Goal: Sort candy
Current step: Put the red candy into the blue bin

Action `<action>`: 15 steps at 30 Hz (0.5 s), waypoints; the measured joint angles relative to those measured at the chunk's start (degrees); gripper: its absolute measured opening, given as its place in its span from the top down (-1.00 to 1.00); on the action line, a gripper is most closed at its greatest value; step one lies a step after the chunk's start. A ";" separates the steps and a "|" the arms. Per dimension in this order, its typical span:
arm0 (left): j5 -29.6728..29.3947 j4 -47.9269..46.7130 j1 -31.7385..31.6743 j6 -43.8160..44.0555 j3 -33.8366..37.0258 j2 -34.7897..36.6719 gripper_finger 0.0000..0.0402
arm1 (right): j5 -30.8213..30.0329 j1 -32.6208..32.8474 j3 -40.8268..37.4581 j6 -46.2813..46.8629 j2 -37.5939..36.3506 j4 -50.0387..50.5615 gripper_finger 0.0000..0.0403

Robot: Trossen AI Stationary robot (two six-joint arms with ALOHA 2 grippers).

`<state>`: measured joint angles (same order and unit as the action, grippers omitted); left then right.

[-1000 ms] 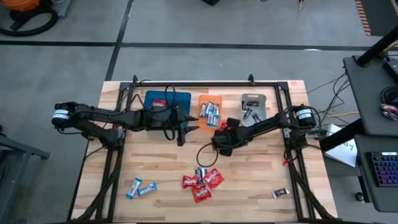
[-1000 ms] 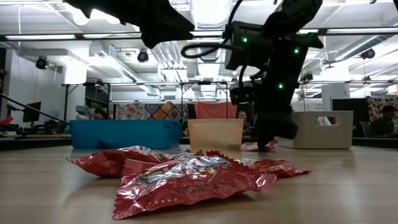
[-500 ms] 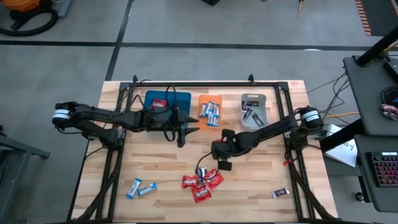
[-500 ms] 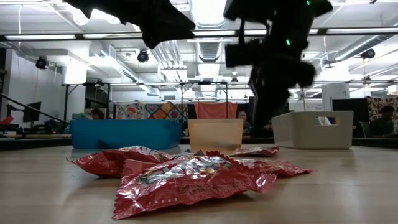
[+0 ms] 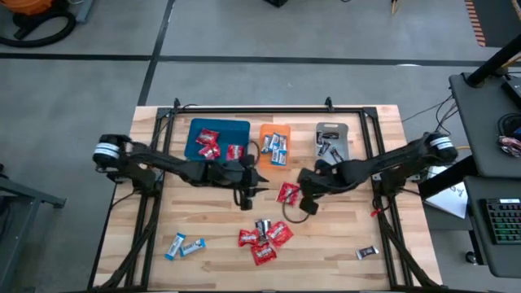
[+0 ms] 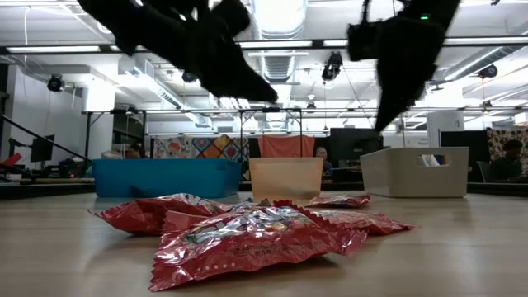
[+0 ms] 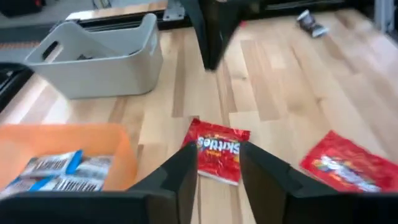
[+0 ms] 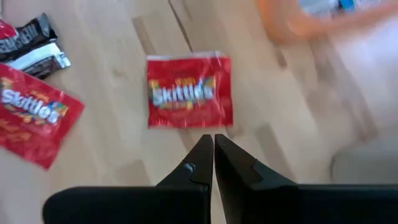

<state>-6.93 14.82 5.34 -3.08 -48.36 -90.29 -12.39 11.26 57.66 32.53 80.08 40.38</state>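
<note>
Between both claws, wrist views show a red packet lettered Skittles.

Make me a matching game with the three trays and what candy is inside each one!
Things:
1. blue tray
2. orange tray
3. grey tray

What is inside:
a. dark-wrapped candy
b. red candy
c. blue-and-white candy

Pairs: 1-b, 2-c, 3-a

Extra: one red packet lies on the table between the left claw and the right claw, in no tray yet.
</note>
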 joint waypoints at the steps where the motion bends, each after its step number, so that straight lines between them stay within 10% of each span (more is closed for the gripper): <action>1: -0.09 1.46 0.01 -0.76 0.00 -1.64 0.54 | 0.67 0.00 -1.51 1.40 -1.71 -0.03 0.96; 15: -3.00 10.85 0.40 -6.66 -6.48 -20.39 0.97 | 2.44 0.01 -17.72 17.04 -13.31 -6.51 0.95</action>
<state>-9.93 25.67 5.74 -9.74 -54.84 -110.68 -9.95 11.27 39.95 49.58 66.77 33.87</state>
